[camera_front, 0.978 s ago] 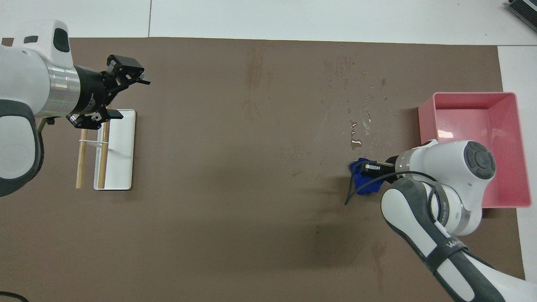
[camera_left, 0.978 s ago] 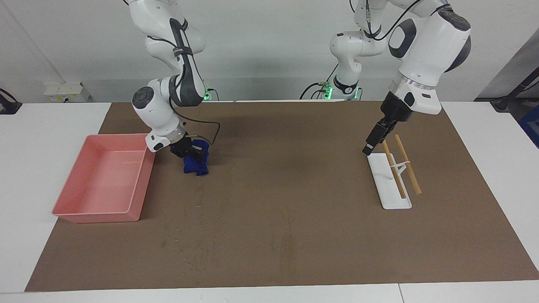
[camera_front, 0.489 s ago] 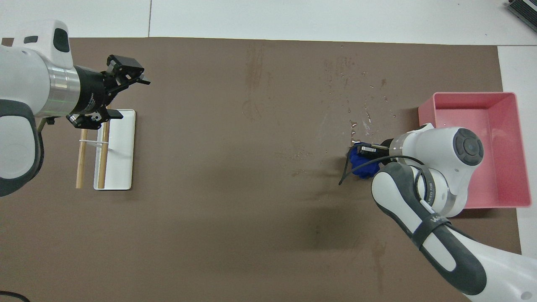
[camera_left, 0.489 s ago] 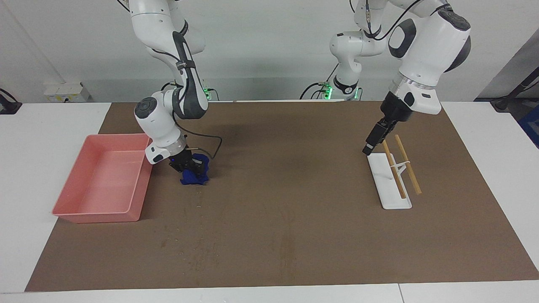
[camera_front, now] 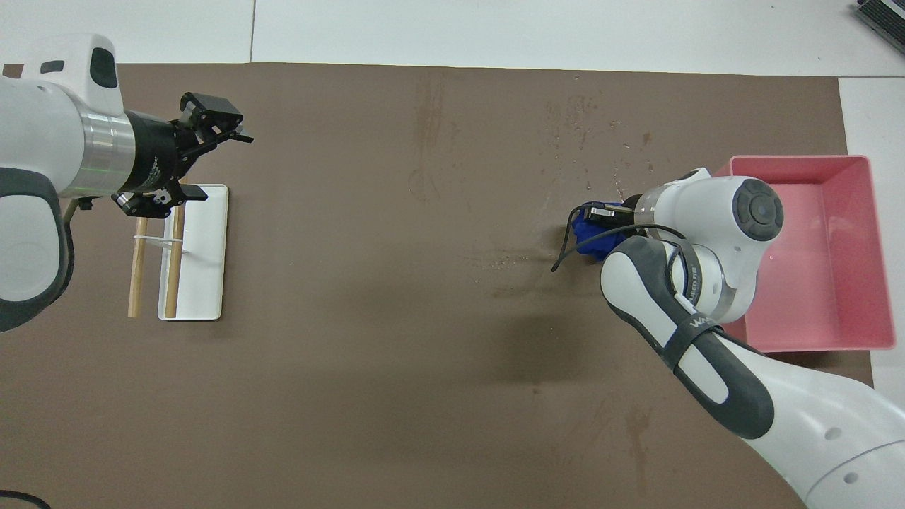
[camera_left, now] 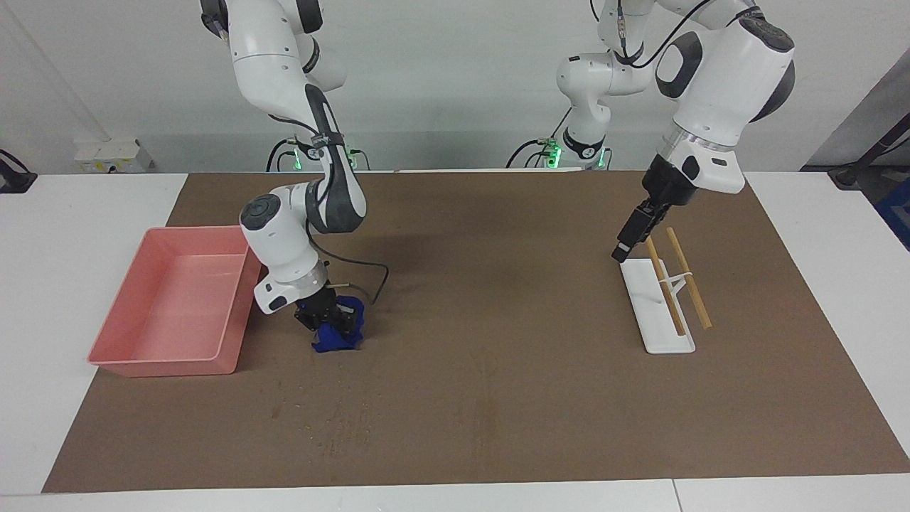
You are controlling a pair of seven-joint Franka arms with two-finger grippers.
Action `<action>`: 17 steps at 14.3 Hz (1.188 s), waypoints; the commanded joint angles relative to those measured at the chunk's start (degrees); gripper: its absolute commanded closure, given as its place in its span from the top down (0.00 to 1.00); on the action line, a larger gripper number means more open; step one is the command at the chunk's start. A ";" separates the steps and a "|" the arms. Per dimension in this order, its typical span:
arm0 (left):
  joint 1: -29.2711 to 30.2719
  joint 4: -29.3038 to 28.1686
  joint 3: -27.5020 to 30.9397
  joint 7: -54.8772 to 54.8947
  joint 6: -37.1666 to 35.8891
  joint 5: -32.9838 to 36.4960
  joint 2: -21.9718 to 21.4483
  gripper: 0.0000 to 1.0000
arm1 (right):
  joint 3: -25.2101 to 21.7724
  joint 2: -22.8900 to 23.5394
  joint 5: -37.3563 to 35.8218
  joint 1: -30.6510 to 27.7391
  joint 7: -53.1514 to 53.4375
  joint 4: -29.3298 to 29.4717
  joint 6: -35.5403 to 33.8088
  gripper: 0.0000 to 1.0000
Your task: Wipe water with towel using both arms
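The deep-blue towel (camera_left: 341, 336) (camera_front: 588, 237) is bunched on the brown mat beside the pink tray. My right gripper (camera_left: 328, 321) (camera_front: 602, 214) is shut on it and presses it down onto the mat. Water (camera_front: 587, 138) (camera_left: 338, 427) shows as small droplets and damp specks on the mat, farther from the robots than the towel. My left gripper (camera_left: 628, 240) (camera_front: 212, 131) hangs open and holds nothing, over the end of a white stand farther from the robots. The left arm waits there.
A pink tray (camera_left: 121, 359) (camera_front: 877, 247) stands at the right arm's end of the mat. A white stand (camera_left: 657, 316) (camera_front: 205, 268) carrying two wooden rods (camera_left: 688, 279) (camera_front: 136, 276) sits toward the left arm's end. Faint damp streaks (camera_front: 428, 116) mark the mat's middle.
My right arm has dragged the towel across the mat away from the robots, alongside the tray. The left arm has stayed still.
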 commanded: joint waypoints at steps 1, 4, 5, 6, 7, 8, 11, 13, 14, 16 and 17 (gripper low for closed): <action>9.74 3.50 -0.86 25.86 -9.85 -4.88 -1.09 1.00 | 0.20 7.66 -0.50 0.15 -0.22 7.22 2.59 0.00; 9.74 3.41 -0.86 25.95 -9.85 -4.88 -1.09 1.00 | 0.20 11.35 -0.59 -0.02 -0.23 11.87 3.82 0.00; 9.74 3.24 -0.77 26.56 -10.11 -4.62 -1.09 1.00 | 0.20 12.41 -0.59 -0.02 -0.31 13.37 4.00 0.00; 9.82 2.89 -0.77 28.04 -10.46 -2.27 -1.35 1.00 | 0.29 13.64 -0.67 -0.02 -0.31 15.38 4.00 0.00; 9.82 1.41 -0.86 32.41 -10.73 3.06 -1.88 1.00 | 0.20 14.61 -0.68 -0.02 -0.31 17.49 4.00 0.00; 10.26 -0.17 -0.86 38.46 -10.64 7.38 -2.49 1.00 | 0.29 15.66 -0.68 -0.02 -0.23 19.25 4.00 0.00; 10.62 0.42 -0.77 55.17 -12.30 18.45 -2.15 1.00 | 0.38 17.77 -0.85 -0.02 -0.31 24.70 3.82 0.00; 10.27 4.27 -0.77 58.99 -16.25 21.13 -0.31 1.00 | 1.08 19.79 -0.85 -0.11 -0.23 29.88 2.60 0.00; 9.83 6.99 -0.60 59.00 -18.44 21.05 1.44 1.00 | 1.08 20.50 -1.03 -0.02 -0.23 31.91 1.90 0.00; 8.69 9.47 -0.51 59.08 -21.09 20.09 2.60 1.00 | 1.08 21.73 -1.55 0.06 -0.31 35.69 -1.17 0.00; 8.42 9.04 -0.51 58.91 -20.75 19.90 2.16 1.00 | 1.08 21.82 -1.64 -0.11 -0.57 36.84 -3.36 0.00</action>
